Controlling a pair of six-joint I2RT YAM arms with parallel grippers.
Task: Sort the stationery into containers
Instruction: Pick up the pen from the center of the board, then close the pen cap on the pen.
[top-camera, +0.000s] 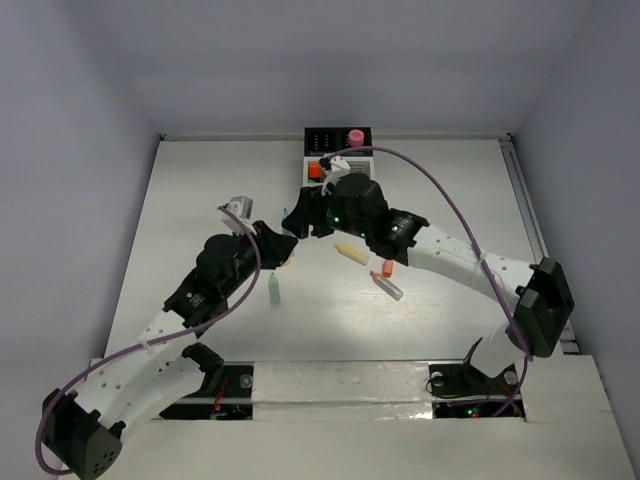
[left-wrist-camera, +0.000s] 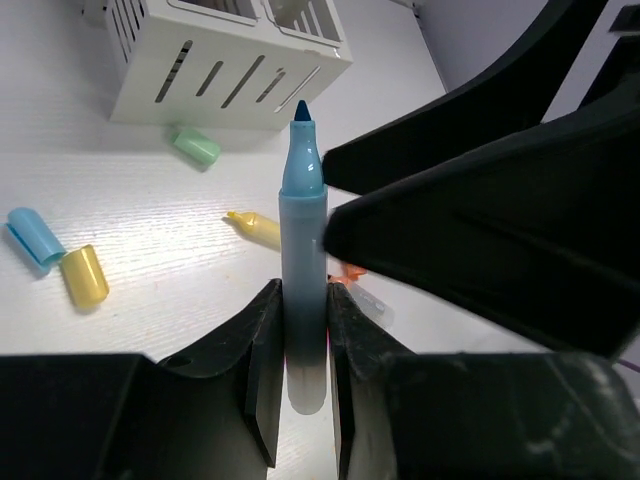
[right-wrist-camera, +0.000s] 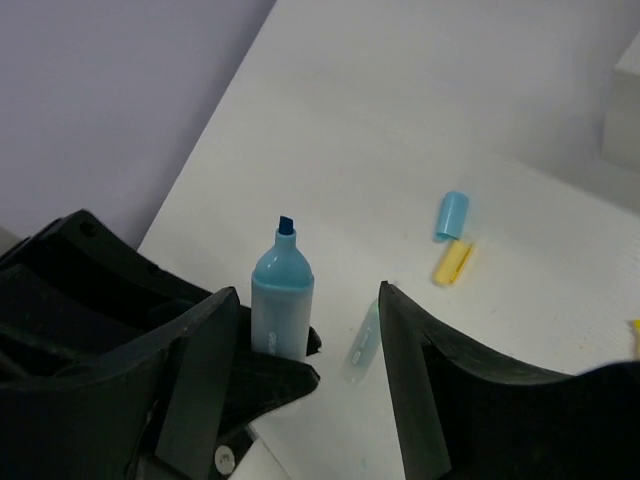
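My left gripper (left-wrist-camera: 303, 305) is shut on an uncapped blue highlighter (left-wrist-camera: 302, 240) and holds it tip-up above the table. In the top view the left gripper (top-camera: 283, 243) meets my right gripper (top-camera: 303, 222) just in front of the organizer (top-camera: 340, 150). My right gripper (right-wrist-camera: 310, 370) is open; the blue highlighter (right-wrist-camera: 282, 300) stands between its fingers, close to the left finger (right-wrist-camera: 205, 375). A blue cap (right-wrist-camera: 452, 214) and a yellow cap (right-wrist-camera: 452, 262) lie on the table beyond. The organizer's white slatted compartments (left-wrist-camera: 225, 60) are at the top of the left wrist view.
A yellow highlighter (top-camera: 350, 253), an orange one (top-camera: 385, 283) and a pale green one (top-camera: 273, 290) lie loose mid-table. A green cap (left-wrist-camera: 195, 147), a blue cap (left-wrist-camera: 35, 238) and a yellow cap (left-wrist-camera: 85, 275) lie near the organizer. A pink item (top-camera: 354, 134) sticks out of a black compartment.
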